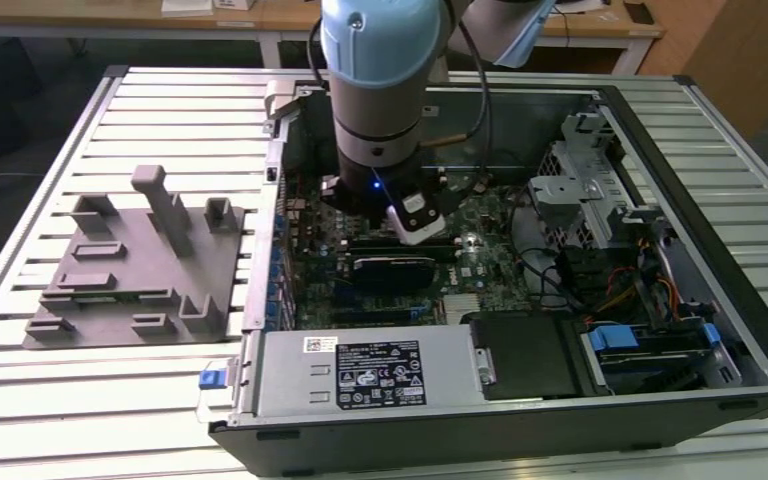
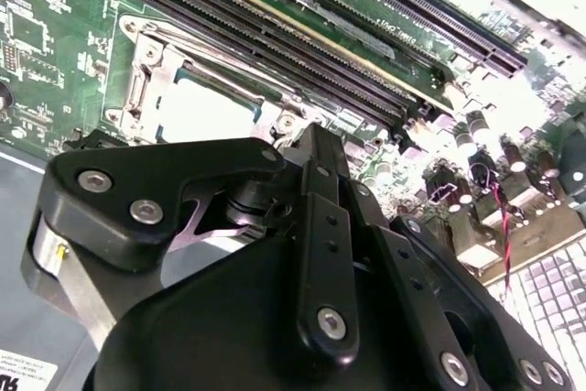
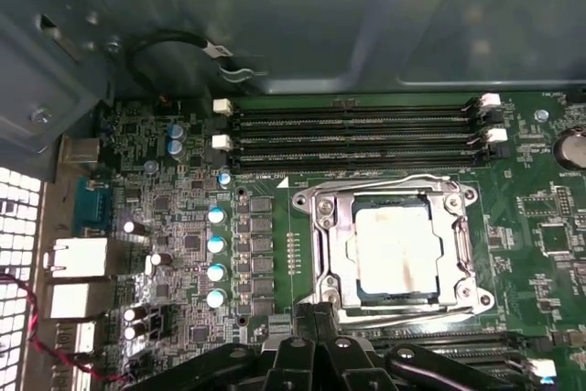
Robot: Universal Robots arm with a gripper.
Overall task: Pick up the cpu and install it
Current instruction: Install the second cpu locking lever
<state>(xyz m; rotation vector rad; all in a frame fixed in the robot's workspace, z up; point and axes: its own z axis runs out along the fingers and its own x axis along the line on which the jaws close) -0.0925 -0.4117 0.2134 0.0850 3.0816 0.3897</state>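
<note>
The cpu [image 3: 396, 249] is a pale silvery square lying flat inside the metal-framed socket [image 3: 320, 226] on the green motherboard. It also shows in the second wrist view as the cpu [image 2: 203, 112], inside the socket frame [image 2: 137, 89]. My gripper [image 3: 316, 350] hangs just beside the socket's edge, apart from the chip, with its black linkages [image 2: 320, 226] close to the board. In the exterior view the gripper [image 1: 418, 225] is lowered into the open computer case over the motherboard. Nothing shows held in it.
Long memory slots [image 3: 357, 135] run beside the socket. The case walls [image 1: 651, 160], a drive cage [image 1: 584, 180] and the power supply [image 1: 357, 375] hem in the arm. A grey slotted fixture [image 1: 131, 270] stands on the slatted table at the exterior view's left.
</note>
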